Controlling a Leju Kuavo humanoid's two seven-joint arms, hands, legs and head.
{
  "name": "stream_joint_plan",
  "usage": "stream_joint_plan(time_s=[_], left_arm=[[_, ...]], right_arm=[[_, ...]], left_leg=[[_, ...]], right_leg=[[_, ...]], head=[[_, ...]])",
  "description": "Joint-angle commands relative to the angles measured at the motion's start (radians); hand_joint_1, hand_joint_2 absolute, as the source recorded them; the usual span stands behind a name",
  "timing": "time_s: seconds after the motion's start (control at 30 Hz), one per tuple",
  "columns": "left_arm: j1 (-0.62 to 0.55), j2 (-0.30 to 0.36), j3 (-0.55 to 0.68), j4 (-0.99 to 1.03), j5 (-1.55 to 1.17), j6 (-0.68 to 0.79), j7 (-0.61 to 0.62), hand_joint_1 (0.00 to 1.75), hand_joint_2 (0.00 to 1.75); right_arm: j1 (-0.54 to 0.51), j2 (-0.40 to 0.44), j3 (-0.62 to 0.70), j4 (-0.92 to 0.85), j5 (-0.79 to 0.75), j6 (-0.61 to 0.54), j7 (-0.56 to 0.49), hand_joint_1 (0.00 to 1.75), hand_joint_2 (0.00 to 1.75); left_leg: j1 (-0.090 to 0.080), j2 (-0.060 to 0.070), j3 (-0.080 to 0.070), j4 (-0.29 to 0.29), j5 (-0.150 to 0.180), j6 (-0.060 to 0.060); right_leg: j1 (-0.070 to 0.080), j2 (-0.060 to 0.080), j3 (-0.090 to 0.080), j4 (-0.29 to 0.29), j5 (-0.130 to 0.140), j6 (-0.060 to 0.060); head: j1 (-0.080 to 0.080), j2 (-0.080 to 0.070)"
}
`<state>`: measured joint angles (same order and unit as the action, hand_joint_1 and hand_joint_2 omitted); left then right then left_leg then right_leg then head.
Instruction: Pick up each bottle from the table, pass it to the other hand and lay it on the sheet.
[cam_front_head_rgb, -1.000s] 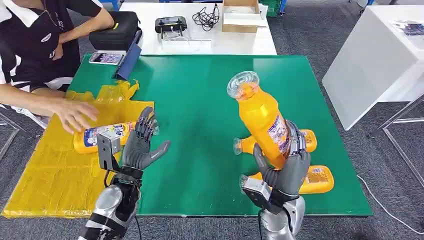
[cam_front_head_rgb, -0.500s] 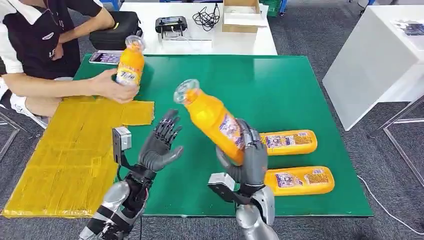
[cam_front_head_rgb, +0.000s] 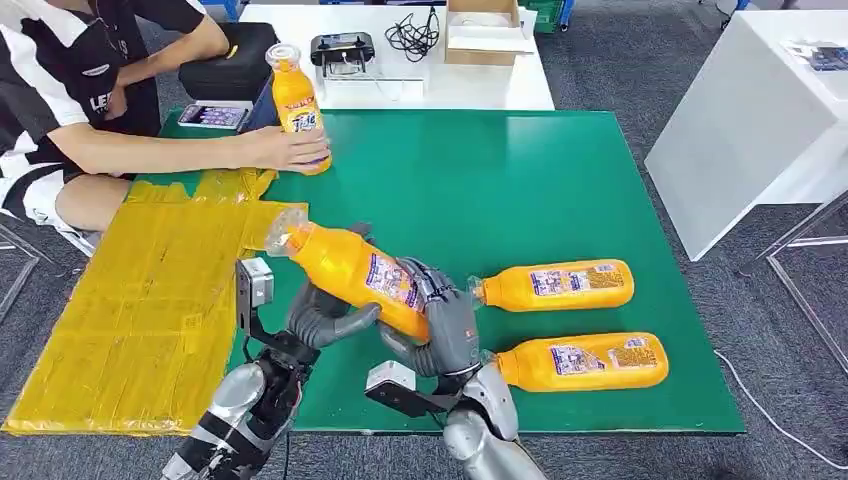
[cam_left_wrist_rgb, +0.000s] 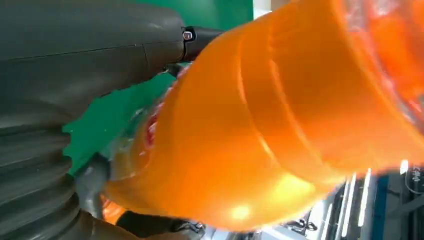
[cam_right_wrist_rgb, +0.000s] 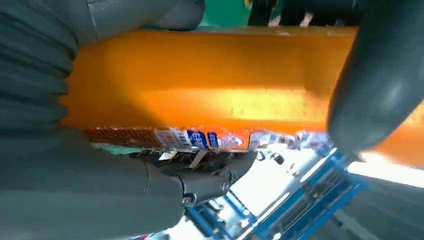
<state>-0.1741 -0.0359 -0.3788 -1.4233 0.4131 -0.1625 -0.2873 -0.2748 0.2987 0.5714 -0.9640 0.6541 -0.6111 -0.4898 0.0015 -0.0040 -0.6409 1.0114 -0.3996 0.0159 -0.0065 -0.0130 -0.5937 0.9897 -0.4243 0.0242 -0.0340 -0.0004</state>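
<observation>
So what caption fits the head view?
Right hand passes an orange plastic detergent bottle to the left hand.

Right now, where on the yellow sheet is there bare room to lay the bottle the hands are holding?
The yellow sheet lies bare beside the left hand. It is crowded near the person's hand, which holds an upright bottle.

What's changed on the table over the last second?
The right hand swung its bottle from upright down and leftward onto the left hand, now beneath it. The person lifted a bottle off the yellow sheet and stood it up. The two lying bottles stayed.
</observation>
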Motion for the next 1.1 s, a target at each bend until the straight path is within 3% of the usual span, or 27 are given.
stream_joint_plan(time_s=[0.03,0.07,0.1,0.13,0.47,0.5,0.53,0.57,0.6,0.67,0.77,0.9,0.97,1.03,1.1], left_arm=[[-0.05,-0.014,-0.015,0.063,0.004,0.004,-0.002,0.0,1.75],[-0.05,-0.014,-0.015,0.065,0.003,0.004,-0.002,0.0,1.75],[-0.047,-0.019,-0.008,0.064,0.004,0.015,-0.007,1.5,1.75],[-0.044,-0.02,-0.006,0.061,0.004,0.02,-0.009,1.75,1.75],[-0.039,-0.024,0.019,0.04,-0.059,0.112,-0.054,1.75,1.75],[-0.04,-0.025,0.02,0.039,-0.079,0.131,-0.06,1.75,1.75],[-0.043,-0.024,0.022,0.037,-0.098,0.149,-0.067,1.75,1.75],[-0.046,-0.02,0.025,0.038,-0.127,0.175,-0.073,1.75,1.75],[-0.06,-0.003,0.014,0.041,-0.285,0.309,-0.102,1.75,1.75],[-0.065,0.003,0.026,0.039,-0.284,0.308,-0.102,1.75,1.75],[-0.068,0.028,0.041,0.007,-0.481,0.435,-0.126,1.75,1.75],[-0.07,0.063,0.074,-0.022,-0.767,0.557,-0.07,1.75,1.75],[-0.089,0.082,0.085,-0.006,-1.085,0.683,0.025,1.75,1.75],[-0.113,0.093,0.101,0.023,-1.35,0.718,0.132,1.75,1.75],[-0.121,0.09,0.113,0.032,-1.351,0.715,0.13,1.75,1.75]], right_arm=[[-0.073,-0.03,0.182,0.149,0.06,-0.013,0.022,1.75,1.75],[-0.07,-0.029,0.185,0.151,0.06,-0.017,0.023,1.75,1.75],[-0.069,-0.033,0.196,0.149,0.052,-0.018,0.023,1.75,1.75],[-0.065,-0.037,0.202,0.141,0.047,-0.022,0.019,1.75,1.75],[-0.034,-0.072,0.2,0.049,-0.01,-0.036,0.023,1.75,1.75],[-0.026,-0.076,0.195,0.031,-0.018,-0.045,0.022,1.19,1.75],[-0.018,-0.082,0.191,0.009,-0.025,-0.051,0.018,0.21,1.75],[-0.01,-0.087,0.186,-0.011,-0.029,-0.059,0.017,0.0,1.75],[0.016,-0.099,0.168,-0.067,-0.054,-0.072,0.007,0.0,1.75],[0.033,-0.122,0.165,-0.12,-0.055,-0.063,0.012,0.0,1.75],[0.087,-0.155,0.121,-0.232,-0.058,-0.067,0.019,0.0,1.75],[0.167,-0.171,0.037,-0.396,-0.09,-0.028,0.017,0.0,1.75],[0.209,-0.172,-0.015,-0.489,-0.098,-0.029,0.006,0.0,1.75],[0.232,-0.177,-0.045,-0.552,-0.095,-0.015,0.009,0.0,1.75],[0.238,-0.18,-0.054,-0.573,-0.092,0.001,0.016,0.0,1.75]], left_leg=[[0.0,-0.001,0.007,-0.001,-0.002,-0.001],[0.0,-0.001,0.005,-0.001,-0.001,-0.001],[0.0,-0.001,0.006,-0.001,-0.002,-0.001],[0.001,0.0,0.008,-0.002,-0.002,-0.001],[0.0,-0.003,0.004,-0.001,-0.001,-0.001],[0.001,-0.003,0.005,-0.001,-0.001,-0.001],[0.0,-0.002,0.003,-0.001,-0.001,-0.001],[0.0,-0.003,0.004,-0.001,-0.001,-0.001],[0.001,-0.002,0.005,-0.001,-0.001,-0.001],[0.0,-0.003,0.003,-0.001,-0.001,-0.001],[0.001,-0.001,0.003,0.0,-0.002,-0.001],[0.001,-0.004,0.003,0.0,-0.001,-0.001],[0.0,-0.002,0.003,0.0,-0.001,-0.001],[0.0,-0.002,0.001,0.0,-0.001,-0.001],[0.0,-0.003,0.002,0.0,-0.001,-0.001]], right_leg=[[0.0,0.0,0.007,-0.002,-0.002,-0.001],[0.0,0.0,0.005,-0.001,-0.001,0.0],[0.0,0.0,0.007,-0.002,-0.002,0.0],[0.001,0.001,0.009,-0.003,-0.002,-0.001],[0.0,-0.002,0.005,-0.002,-0.001,0.0],[0.001,-0.003,0.006,-0.002,-0.002,-0.001],[0.0,-0.001,0.004,-0.001,-0.001,0.0],[0.0,-0.002,0.005,-0.001,-0.002,-0.001],[0.001,-0.002,0.006,-0.002,-0.002,-0.001],[0.0,-0.002,0.004,-0.001,-0.001,0.0],[0.001,-0.001,0.004,-0.001,-0.002,-0.001],[0.0,-0.003,0.005,-0.001,-0.002,0.0],[0.0,-0.001,0.003,0.0,-0.002,0.0],[0.0,-0.001,0.002,0.0,-0.002,0.0],[0.0,-0.002,0.003,0.0,-0.002,-0.001]], head=[[0.0,0.0],[0.0,0.0],[0.0,0.0],[0.0,0.0],[0.0,0.0],[0.0,0.0],[0.0,0.0],[0.0,0.0],[0.0,0.0],[0.0,0.0],[0.0,0.0],[0.0,0.0],[0.0,0.0],[0.0,0.0],[0.0,0.0]])
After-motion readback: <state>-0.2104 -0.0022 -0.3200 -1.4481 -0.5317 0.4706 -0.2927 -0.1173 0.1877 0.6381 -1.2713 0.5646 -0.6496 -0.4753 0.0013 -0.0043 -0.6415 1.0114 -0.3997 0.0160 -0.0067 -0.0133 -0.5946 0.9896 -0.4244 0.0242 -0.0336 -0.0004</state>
